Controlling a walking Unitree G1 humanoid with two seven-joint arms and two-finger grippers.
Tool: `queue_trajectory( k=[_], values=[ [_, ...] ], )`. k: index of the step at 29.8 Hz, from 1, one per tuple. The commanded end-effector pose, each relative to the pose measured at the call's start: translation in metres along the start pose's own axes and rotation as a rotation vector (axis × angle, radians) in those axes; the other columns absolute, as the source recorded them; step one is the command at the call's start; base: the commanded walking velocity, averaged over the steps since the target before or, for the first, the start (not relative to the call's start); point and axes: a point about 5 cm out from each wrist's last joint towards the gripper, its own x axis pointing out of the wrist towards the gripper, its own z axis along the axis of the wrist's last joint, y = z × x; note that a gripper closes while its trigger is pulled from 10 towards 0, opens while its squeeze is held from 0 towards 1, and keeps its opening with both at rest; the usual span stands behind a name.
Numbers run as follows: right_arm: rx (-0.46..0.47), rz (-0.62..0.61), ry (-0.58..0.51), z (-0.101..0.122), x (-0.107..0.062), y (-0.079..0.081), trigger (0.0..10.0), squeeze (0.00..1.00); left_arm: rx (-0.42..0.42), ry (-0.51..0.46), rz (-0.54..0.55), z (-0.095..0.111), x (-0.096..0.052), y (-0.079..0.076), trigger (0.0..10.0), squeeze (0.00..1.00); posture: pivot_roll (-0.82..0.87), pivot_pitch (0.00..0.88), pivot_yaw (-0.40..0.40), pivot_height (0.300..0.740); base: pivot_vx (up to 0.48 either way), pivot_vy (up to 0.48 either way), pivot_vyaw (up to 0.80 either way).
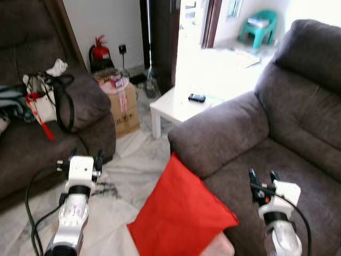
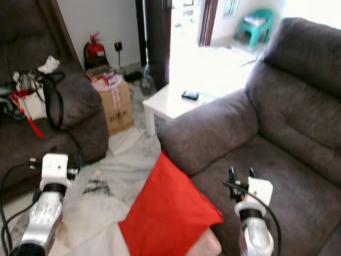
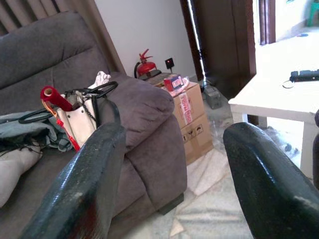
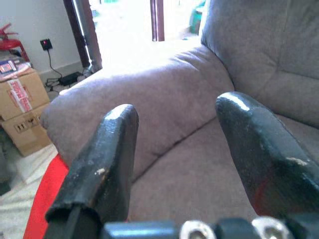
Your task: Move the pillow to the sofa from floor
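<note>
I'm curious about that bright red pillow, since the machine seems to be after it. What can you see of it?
The red pillow is a plain square cushion of smooth-looking fabric, plump, with pointed corners. It stands tilted on the pale floor, one corner up, leaning against the front of the grey sofa below its armrest. Neither claw touches it.

The red pillow (image 1: pixel 178 213) looks like smooth matt cloth; the sofa (image 1: pixel 298 122) is napped grey fabric, perhaps microfibre.
</note>
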Motion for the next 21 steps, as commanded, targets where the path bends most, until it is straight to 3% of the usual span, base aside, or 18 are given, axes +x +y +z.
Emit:
queue_trajectory(
  k=[1, 5, 13, 21],
  values=[
    [-0.003, -0.002, -0.031, 0.006, 0.0, 0.002, 10.0, 0.0, 0.004, 0.012, 0.003, -0.003, -0.005, 0.0, 10.0, 0.0, -0.06, 0.0, -0.006, 0.74, 0.0, 0.0, 0.0],
    [-0.005, -0.002, -0.026, 0.006, -0.002, 0.004, 10.0, 0.0, -0.019, 0.022, 0.032, -0.004, -0.006, 0.004, 10.0, 0.0, -0.05, 0.0, -0.003, 0.74, 0.0, 0.0, 0.0],
    [0.021, -0.028, -0.054, 0.019, 0.014, 0.011, 10.0, 0.0, -0.042, -0.036, -0.014, 0.018, 0.019, 0.002, 10.0, 0.0, -0.05, 0.0, 0.026, 0.74, 0.0, 0.0, 0.0],
    [0.016, -0.032, -0.052, 0.018, 0.01, 0.01, 10.0, 0.0, -0.056, -0.086, -0.063, 0.03, 0.021, -0.006, 10.0, 0.0, -0.05, 0.0, 0.021, 0.74, 0.0, 0.0, 0.0]
  ],
)
